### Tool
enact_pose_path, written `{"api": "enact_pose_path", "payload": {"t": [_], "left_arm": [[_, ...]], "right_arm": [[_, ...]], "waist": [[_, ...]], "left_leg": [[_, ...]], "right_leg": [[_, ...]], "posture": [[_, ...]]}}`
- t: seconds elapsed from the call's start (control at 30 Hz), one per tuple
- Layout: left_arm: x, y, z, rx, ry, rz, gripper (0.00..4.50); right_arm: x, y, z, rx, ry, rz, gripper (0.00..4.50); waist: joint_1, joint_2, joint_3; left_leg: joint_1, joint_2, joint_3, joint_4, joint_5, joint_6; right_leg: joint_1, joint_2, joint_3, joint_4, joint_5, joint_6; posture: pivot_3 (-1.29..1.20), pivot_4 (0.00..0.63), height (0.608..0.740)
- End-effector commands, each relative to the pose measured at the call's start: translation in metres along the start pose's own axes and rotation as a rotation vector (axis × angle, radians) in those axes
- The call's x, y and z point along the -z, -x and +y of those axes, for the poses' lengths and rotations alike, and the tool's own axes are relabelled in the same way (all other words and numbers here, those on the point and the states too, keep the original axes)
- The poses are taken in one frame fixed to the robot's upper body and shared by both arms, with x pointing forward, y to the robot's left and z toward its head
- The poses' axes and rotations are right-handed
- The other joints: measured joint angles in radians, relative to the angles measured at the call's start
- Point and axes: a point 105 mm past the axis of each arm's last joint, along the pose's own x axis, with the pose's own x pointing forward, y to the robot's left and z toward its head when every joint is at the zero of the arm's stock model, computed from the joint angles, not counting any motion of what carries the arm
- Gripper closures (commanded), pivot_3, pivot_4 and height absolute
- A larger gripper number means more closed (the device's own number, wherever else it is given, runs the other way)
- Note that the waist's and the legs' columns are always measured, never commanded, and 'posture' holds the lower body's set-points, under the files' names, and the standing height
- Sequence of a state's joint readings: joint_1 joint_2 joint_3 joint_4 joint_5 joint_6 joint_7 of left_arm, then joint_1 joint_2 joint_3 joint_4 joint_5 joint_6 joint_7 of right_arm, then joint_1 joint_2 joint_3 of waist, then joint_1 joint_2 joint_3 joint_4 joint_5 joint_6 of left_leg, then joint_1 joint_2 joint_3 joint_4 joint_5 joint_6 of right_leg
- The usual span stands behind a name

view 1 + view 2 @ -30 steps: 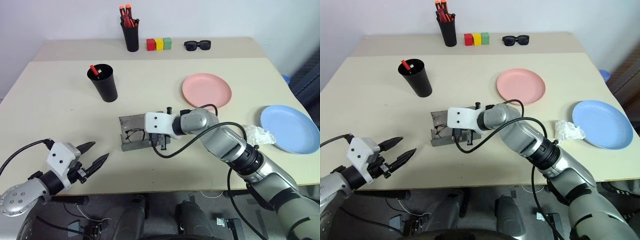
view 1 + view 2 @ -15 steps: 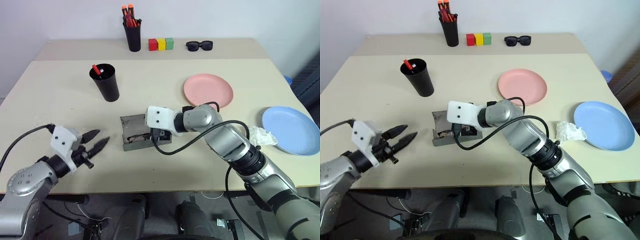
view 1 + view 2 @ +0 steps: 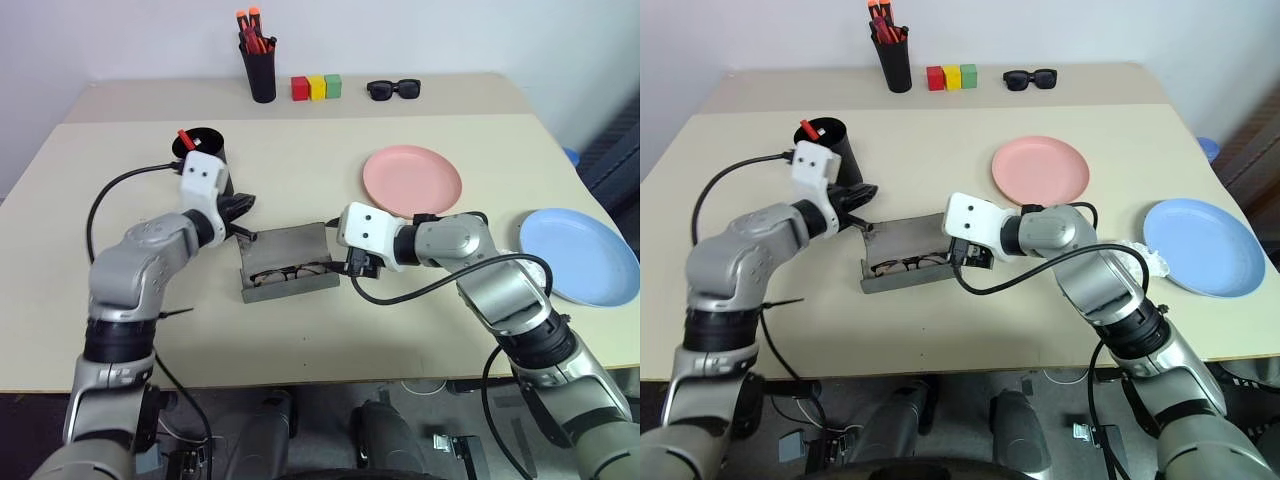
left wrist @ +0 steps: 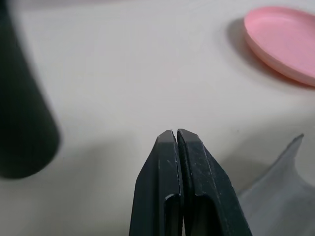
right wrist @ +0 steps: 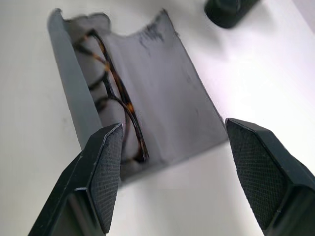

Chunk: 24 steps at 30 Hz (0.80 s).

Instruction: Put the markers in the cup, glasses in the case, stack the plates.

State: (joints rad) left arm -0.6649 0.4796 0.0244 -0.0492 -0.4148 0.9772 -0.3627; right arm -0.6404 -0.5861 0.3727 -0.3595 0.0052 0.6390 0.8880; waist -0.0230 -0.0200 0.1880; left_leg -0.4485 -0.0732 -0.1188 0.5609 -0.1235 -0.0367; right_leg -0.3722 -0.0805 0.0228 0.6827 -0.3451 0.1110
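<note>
Near table centre: grey case (image 3: 285, 262) lying open, lid flat toward the far side, glasses (image 3: 290, 271) inside the trough along its near wall.

Left arm: elbow bent, forearm angled in from the robot's left, wrist tilted slightly downward. Left gripper (image 3: 243, 204) at the far-left corner of the open lid, between cup and case; fingers (image 4: 179, 187) pressed flat together, nothing between them. Contact with the lid: cannot tell.

Right arm: reaching across from the right, forearm roughly level over the table, wrist turned toward the case. Right gripper (image 3: 362, 266) just beside the case's right end, fingers (image 5: 106, 174) spread wide, holding nothing, aimed along the open case with the glasses frame seen between them in the wrist view.

Black cup (image 3: 206, 150) just behind the left wrist, red-capped marker (image 3: 185, 138) standing in it. Second marker: not discernible.

Pink plate (image 3: 412, 180) right of the case, well apart from it. Blue plate (image 3: 582, 255) near the right table edge, separate from the pink one; plates unstacked.
</note>
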Motion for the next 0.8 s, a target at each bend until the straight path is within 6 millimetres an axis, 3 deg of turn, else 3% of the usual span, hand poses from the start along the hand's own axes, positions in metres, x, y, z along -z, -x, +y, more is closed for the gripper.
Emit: {"api": "enact_pose_path", "payload": {"t": [0.03, 0.33, 0.6, 0.8], "left_arm": [[0.004, -0.010, -0.004, 0.034, 0.024, 0.109, 4.46], [0.023, -0.016, -0.013, 0.126, -0.032, 0.256, 4.46], [0.018, 0.015, -0.034, 0.276, -0.325, 0.105, 4.46], [0.035, 0.037, -0.056, 0.365, -0.432, 0.072, 4.46]], "right_arm": [[-0.016, 0.022, -0.004, 0.057, 0.055, -0.089, 1.15], [0.000, 0.042, -0.010, 0.127, -0.002, -0.098, 1.15], [0.009, 0.039, -0.021, 0.174, -0.176, -0.136, 1.15], [0.018, 0.036, -0.033, 0.213, -0.266, -0.149, 1.15]], "waist": [[0.005, 0.000, 0.000], [0.004, 0.000, 0.000], [0.007, 0.000, 0.000], [0.008, 0.000, 0.000]], "left_leg": [[0.000, 0.000, 0.000, 0.000, 0.000, 0.000], [0.000, 0.000, 0.000, 0.000, 0.000, 0.000], [0.000, 0.000, 0.000, 0.000, 0.000, -0.001], [0.000, 0.000, 0.000, 0.000, 0.000, 0.000]], "right_leg": [[0.000, 0.000, 0.000, 0.000, 0.000, 0.000], [0.000, 0.000, 0.000, 0.000, 0.000, 0.000], [0.000, -0.002, 0.001, 0.000, 0.000, 0.000], [0.000, -0.003, 0.001, -0.001, 0.000, -0.001]], "posture": [[0.00, 0.150, 0.734], [0.00, 0.150, 0.734], [0.00, 0.150, 0.734], [0.00, 0.150, 0.734]]}}
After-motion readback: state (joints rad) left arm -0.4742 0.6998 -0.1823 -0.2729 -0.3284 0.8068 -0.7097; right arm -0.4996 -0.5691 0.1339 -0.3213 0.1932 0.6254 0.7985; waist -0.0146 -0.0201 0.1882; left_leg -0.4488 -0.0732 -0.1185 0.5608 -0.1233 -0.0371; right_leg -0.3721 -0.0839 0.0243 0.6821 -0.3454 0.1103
